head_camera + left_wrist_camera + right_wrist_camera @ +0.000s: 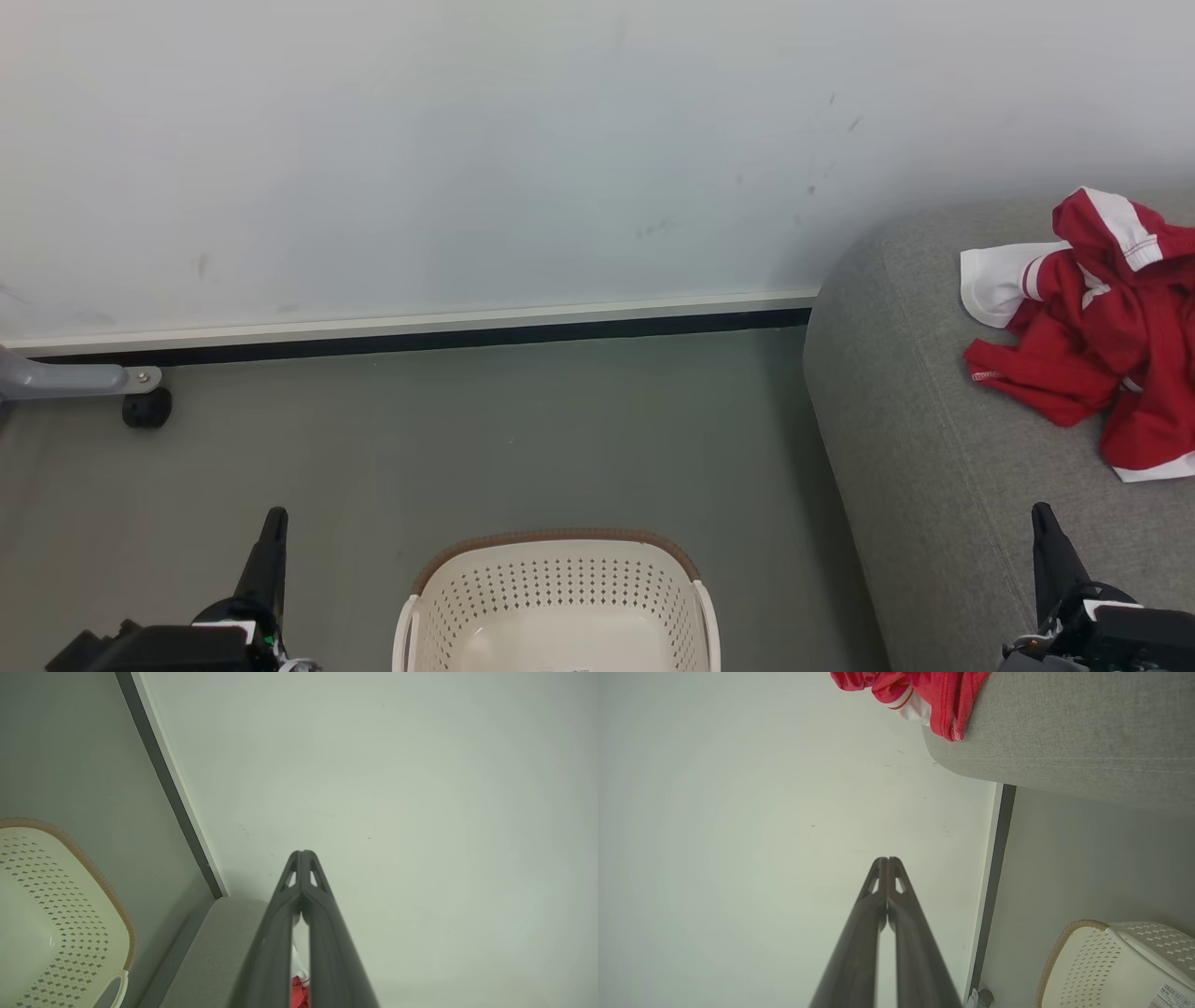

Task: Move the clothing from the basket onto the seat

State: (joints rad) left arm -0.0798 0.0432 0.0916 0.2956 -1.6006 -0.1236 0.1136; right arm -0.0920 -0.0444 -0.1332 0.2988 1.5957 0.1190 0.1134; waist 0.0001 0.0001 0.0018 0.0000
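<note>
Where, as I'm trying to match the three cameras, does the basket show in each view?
Head view: basket at bottom centre, cut by the lower edge.
Left wrist view: basket in the lower left corner.
Right wrist view: basket in the lower right corner.
Shared landmark: the dark skirting strip at the wall's foot runs through all three views.

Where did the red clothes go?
The red clothes lie in a crumpled heap on the grey sofa, at the right side of the head view. They are up and to the right of the white basket.
</note>
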